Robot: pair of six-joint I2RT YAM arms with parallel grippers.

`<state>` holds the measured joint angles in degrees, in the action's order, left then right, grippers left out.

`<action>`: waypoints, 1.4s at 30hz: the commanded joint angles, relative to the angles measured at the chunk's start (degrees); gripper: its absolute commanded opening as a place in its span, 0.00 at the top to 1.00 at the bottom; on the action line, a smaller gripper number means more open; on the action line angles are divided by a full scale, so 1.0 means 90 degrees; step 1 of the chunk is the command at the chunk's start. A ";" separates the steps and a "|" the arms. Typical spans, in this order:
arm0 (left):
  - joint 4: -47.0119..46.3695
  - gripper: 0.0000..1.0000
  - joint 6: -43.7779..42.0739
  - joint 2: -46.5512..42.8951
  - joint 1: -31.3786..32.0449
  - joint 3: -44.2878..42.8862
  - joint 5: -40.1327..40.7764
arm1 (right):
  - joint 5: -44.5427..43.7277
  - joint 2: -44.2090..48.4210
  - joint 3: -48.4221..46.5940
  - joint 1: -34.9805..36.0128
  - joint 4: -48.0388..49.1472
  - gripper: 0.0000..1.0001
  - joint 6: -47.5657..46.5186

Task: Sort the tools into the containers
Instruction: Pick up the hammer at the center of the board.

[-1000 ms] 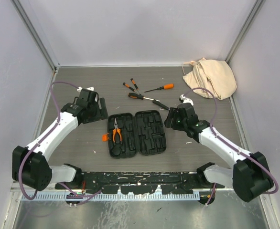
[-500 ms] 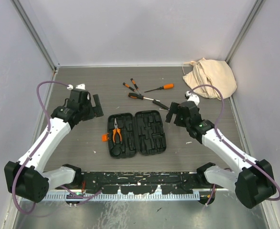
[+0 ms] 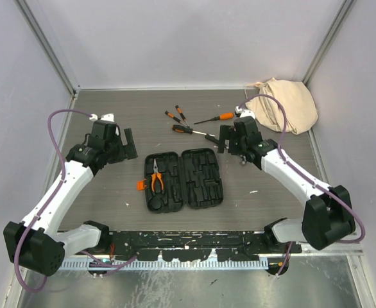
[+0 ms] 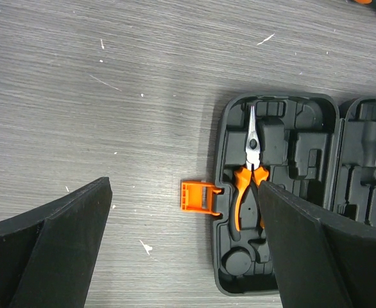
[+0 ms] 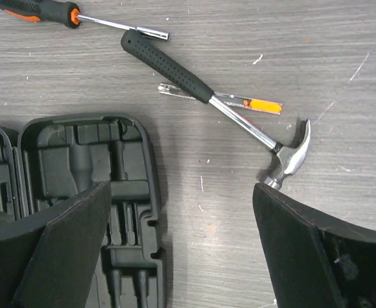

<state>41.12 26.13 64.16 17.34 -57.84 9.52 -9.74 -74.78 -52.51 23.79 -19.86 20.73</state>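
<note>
The black tool case (image 3: 185,179) lies open and flat on the tabletop (image 3: 111,192), about midway between the left and right edges and somewhat nearer the near edge, with both moulded halves facing up. Orange-handled pliers (image 4: 251,170) sit in a slot of its left half, jaws pointing toward the far edge. The small orange latch (image 4: 197,196) sticks out from that half's left side. Just beyond the case's far right corner lies a hammer (image 5: 220,102) with a black grip and a steel head. It lies across a slim silver tool with an orange strip (image 5: 252,102). Farther toward the far edge are four screwdrivers: a black-and-orange one (image 3: 188,129), an orange-handled one (image 3: 217,118) and two small ones (image 3: 172,116) (image 3: 181,113). The left end effector (image 4: 183,187) hangs over the tabletop left of the case, fingers spread wide and holding nothing. The right end effector (image 5: 181,185) hangs above the hammer, also spread wide and empty. A beige cloth bag (image 3: 284,102) is slumped in the far right corner.
</note>
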 commanded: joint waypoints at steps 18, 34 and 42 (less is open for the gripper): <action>0.0041 0.02 -0.0133 0.0102 -0.0047 -0.0273 -0.0328 | 0.0812 -0.2802 -0.2430 -0.0650 -0.0423 0.24 -0.1152; 0.0041 0.01 -0.0130 -0.0212 -0.0042 0.0137 -0.0926 | 0.1966 -0.4629 -0.4231 -0.0651 -0.1030 0.38 -0.2443; 0.0085 0.01 -0.0125 -0.0296 -0.0044 0.0165 -0.0915 | 0.2394 -0.4957 -0.4439 -0.0651 -0.1230 0.43 -0.2555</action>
<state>42.26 25.82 62.67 17.21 -56.10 1.89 8.54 -119.15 -89.82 17.82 -29.43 -0.49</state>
